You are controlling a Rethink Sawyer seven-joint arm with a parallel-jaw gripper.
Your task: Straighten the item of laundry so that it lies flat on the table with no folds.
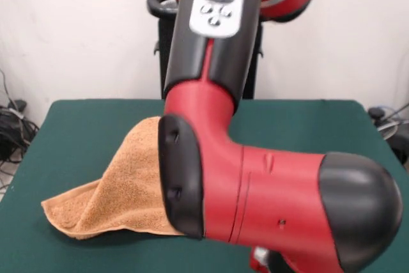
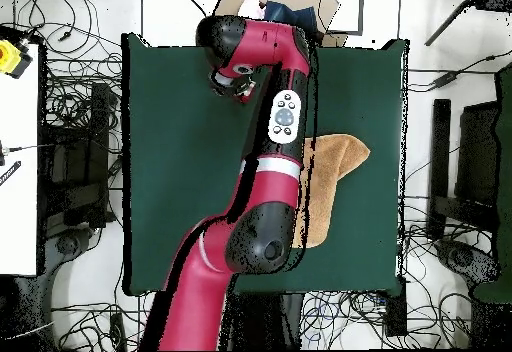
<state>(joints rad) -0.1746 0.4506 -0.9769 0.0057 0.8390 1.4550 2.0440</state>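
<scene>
The item of laundry (image 1: 121, 190) is an orange-tan terry towel on the left part of the green table (image 1: 83, 132). It is rumpled, its near left end doubled over in a raised fold, and its right side is hidden behind my red arm. In the overhead view the towel (image 2: 328, 183) lies right of the arm, with one rounded corner sticking out toward the table's (image 2: 170, 148) right edge. My gripper (image 1: 261, 259) shows only as a sliver at the bottom edge. From above, the gripper (image 2: 238, 86) sits under the wrist, apart from the towel.
My arm's bulky wrist (image 1: 275, 202) hangs low over the table's near edge. Cables (image 2: 60, 118) litter the floor around the table. A white bench (image 2: 20, 168) with a yellow object (image 2: 10, 58) stands at the overhead view's left. A cardboard box (image 2: 300, 8) lies beyond the top edge.
</scene>
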